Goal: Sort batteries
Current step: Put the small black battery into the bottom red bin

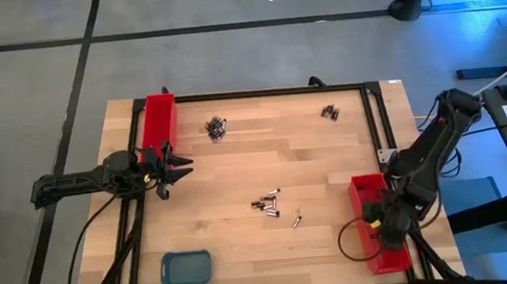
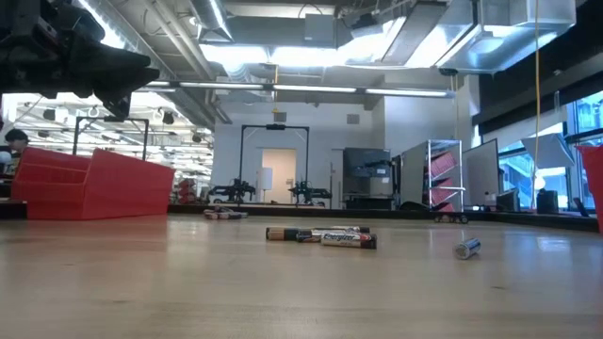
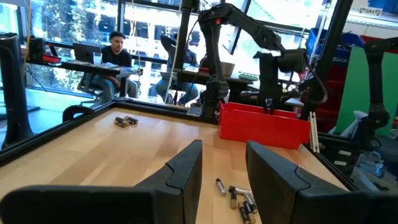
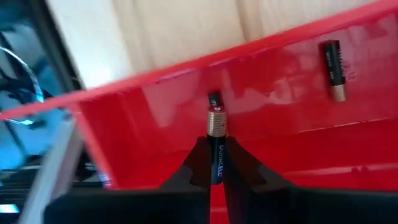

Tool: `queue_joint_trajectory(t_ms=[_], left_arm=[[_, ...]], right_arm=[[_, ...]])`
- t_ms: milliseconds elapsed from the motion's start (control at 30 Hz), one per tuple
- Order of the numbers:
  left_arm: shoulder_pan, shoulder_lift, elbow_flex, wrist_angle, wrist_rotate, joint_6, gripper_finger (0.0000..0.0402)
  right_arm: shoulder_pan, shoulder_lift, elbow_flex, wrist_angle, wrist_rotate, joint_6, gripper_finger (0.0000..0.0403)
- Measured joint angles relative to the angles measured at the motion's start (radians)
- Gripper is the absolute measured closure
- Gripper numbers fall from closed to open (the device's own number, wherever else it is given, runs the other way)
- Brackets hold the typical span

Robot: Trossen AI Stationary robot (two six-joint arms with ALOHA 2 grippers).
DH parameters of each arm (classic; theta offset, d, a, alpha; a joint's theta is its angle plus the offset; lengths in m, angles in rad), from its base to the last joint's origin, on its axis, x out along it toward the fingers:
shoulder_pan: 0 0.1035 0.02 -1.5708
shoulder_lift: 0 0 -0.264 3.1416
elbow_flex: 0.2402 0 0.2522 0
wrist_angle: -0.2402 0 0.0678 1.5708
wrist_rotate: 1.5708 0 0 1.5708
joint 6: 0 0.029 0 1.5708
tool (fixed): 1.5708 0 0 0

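Fingers [image 4: 214,163] gripping battery [image 4: 216,146] over red tray [image 4: 286,124]

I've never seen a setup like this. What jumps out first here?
The right hand is shut on a battery and holds it over the red tray at the table's right edge, where another cell already lies. More batteries lie loose mid-table. The left hand waits by the other red tray, fingers apart and empty.

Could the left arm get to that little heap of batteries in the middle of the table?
Probably yes. The left gripper stands open, holding nothing, and only bare wood lies between it and the batteries.
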Motion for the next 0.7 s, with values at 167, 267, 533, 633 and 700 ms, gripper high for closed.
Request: queue_joint_trajectory(t_ms=[167,267,533,633,700], left_arm=[[0.000,0.000,0.000,0.005,0.000,-0.006,0.0288],[0.000,0.000,0.000,0.005,0.000,-0.020,0.0288],[0.000,0.000,0.000,0.030,0.000,-0.106,0.0288],[0.000,0.000,0.000,0.035,0.000,-0.156,0.0288],[0.000,0.000,0.000,0.035,0.000,-0.207,0.0288]], right_arm=[[-0.003,0.056,-0.036,0.029,0.051,-0.092,0.0384],[-0.004,0.071,-0.064,0.061,0.070,-0.130,0.0384],[-0.004,0.076,-0.142,0.168,0.067,-0.135,0.0382],[-0.004,0.076,-0.156,0.180,0.067,-0.134,0.0382],[-0.004,0.076,-0.158,0.175,0.065,-0.135,0.0381]])
